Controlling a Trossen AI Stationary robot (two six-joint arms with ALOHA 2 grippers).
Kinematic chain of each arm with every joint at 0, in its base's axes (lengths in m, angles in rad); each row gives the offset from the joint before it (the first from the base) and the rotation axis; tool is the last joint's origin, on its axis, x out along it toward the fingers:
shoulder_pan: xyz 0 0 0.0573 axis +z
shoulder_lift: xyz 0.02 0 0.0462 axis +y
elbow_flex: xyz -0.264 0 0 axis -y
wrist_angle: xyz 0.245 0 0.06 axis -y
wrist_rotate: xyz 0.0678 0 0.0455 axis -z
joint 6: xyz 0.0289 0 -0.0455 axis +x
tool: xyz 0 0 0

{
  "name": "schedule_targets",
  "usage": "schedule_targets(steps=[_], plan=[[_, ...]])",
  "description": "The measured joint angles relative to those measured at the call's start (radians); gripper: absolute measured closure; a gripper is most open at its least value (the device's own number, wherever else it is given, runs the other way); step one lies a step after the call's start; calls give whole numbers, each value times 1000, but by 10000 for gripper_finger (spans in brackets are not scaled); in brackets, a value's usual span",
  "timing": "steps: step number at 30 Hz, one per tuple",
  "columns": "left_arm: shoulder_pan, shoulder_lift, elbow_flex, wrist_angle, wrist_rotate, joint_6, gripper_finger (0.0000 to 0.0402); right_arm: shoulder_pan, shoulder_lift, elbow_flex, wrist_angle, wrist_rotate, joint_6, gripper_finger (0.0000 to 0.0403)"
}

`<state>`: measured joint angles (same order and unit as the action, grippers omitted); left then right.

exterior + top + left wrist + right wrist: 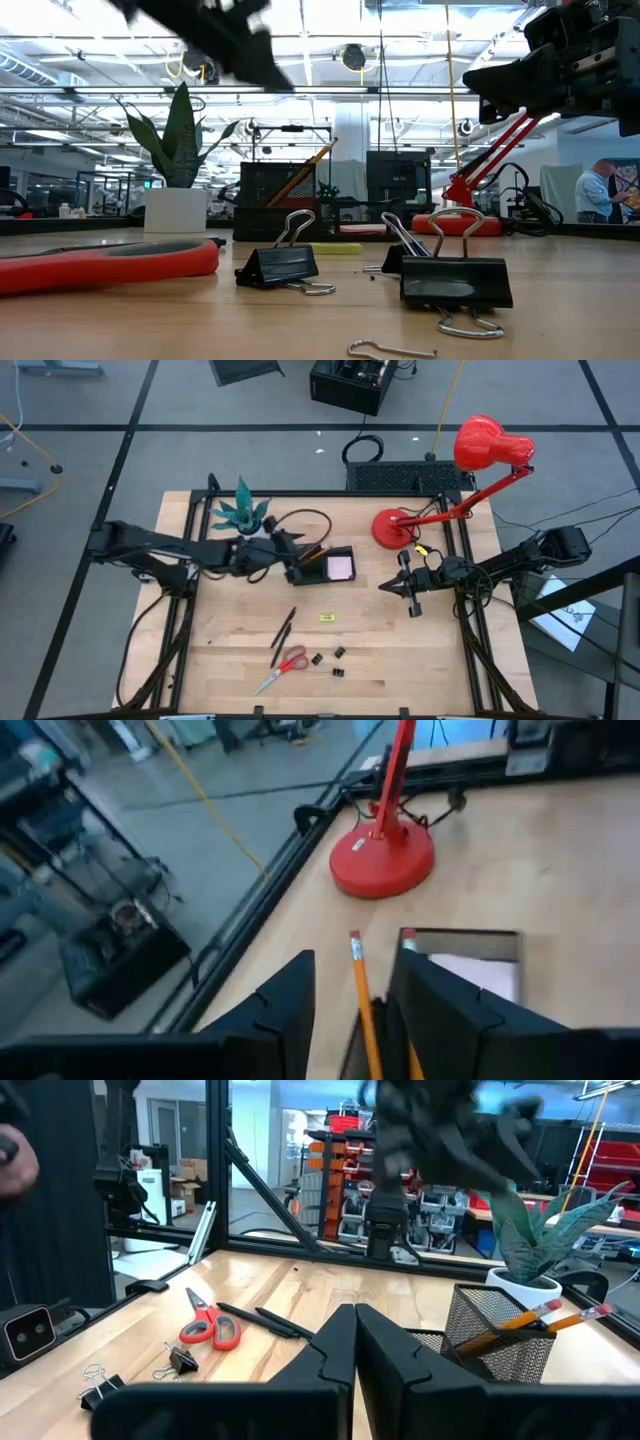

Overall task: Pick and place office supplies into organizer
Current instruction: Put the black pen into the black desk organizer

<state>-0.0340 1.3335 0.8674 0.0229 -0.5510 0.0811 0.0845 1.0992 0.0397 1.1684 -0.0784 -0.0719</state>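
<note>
My left gripper (290, 553) hovers open over the mesh pencil cup end of the black organizer (322, 566). In its wrist view the left gripper (350, 1005) has an orange pencil (361, 990) standing between its fingers, with a gap on both sides. Two pencils (545, 1318) lean in the cup, and a pink sticky-note pad (340, 567) lies in the tray. On the table lie two black pens (283, 630), red-handled scissors (285, 665), three binder clips (338, 660) and a yellow piece (327, 618). My right gripper (385, 586) waits shut to the organizer's right.
A teal potted plant (240, 512) stands behind the organizer, toward the far left. The red lamp's base (395, 528) sits at the far right, its arm reaching over the table edge. A black keyboard (410, 477) lies beyond the far edge. Bare wood shows at the near left.
</note>
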Motion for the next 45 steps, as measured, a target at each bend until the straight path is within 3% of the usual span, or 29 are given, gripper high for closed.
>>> schedule_targets(steps=[3, 6, 10, 17, 25, 34, 45], plan=[[-91, -56, 141, -357, -70, -169, 269, 0, 0, 0, -1, 0, 0, 399], [-190, -42, 257, -660, -67, -381, 288, 0, 0, 0, 2, 2, 0, 399], [-288, 21, 322, -807, 58, -619, 316, 0, 0, 0, 11, 2, -1, 399], [-381, 182, 300, -807, 110, -879, 330, 0, 0, 0, 9, 2, 7, 399], [-345, 392, 299, -805, 215, -1063, 250, 0, 0, 0, 9, 2, 8, 399], [-263, 520, 299, -796, 350, -1075, 159, 0, 0, 0, 8, 3, 8, 399], [-246, 553, 299, -746, 428, -1047, 124, 0, 0, 0, -1, 3, 8, 399]])
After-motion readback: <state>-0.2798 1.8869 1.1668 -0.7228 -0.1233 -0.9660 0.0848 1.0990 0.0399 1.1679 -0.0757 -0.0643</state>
